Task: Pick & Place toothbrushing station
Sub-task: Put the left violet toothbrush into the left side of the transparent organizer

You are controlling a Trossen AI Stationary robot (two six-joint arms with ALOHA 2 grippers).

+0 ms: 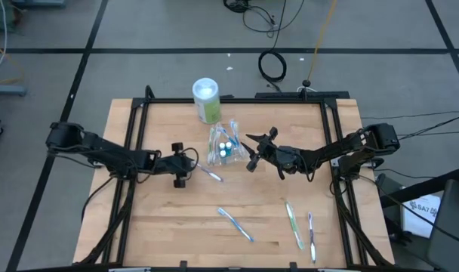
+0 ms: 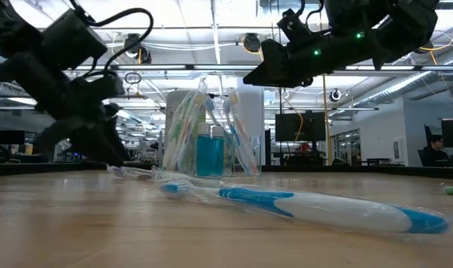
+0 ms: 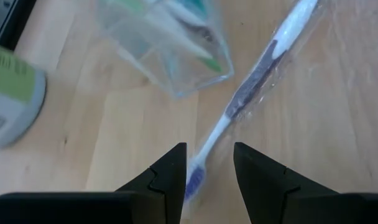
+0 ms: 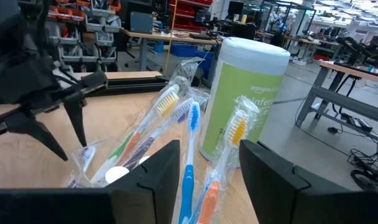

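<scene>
From above, I take the clear container [image 1: 223, 145] as my landmark: it stands near the middle of the desk [image 1: 161, 219], packed with wrapped brushes and teal tubes [image 1: 226, 149], because that is where the loose ones have to end up. The green-and-white canister [image 1: 206, 99] sits just behind it. My left hand [image 1: 178, 165] hangs to the container's left, over the near end of a wrapped purple-handled brush [image 1: 210, 174] lying just in front of the container. My right hand [image 1: 257, 149] waits just to the container's right. Farther out toward the desk's front lie more brushes: a blue one [image 1: 235, 224], a green one [image 1: 293, 224] and a purple one [image 1: 311, 233].

At desk level, the blue brush [image 2: 308, 205] lies flat in its wrapper in the foreground, the container [image 2: 208, 134] upright behind it.

Through my left wrist, my left hand's fingers [image 3: 167, 180] stand apart and empty, straddling the bristle end of the purple-handled brush [image 3: 251, 81]; I line up this way so that closing should pinch its narrow neck.

Through my right wrist, my fingers [image 4: 155, 171] are spread and hold nothing, facing the brush heads [image 4: 192, 118] fanning from the container, with the canister [image 4: 242, 93] beyond.
</scene>
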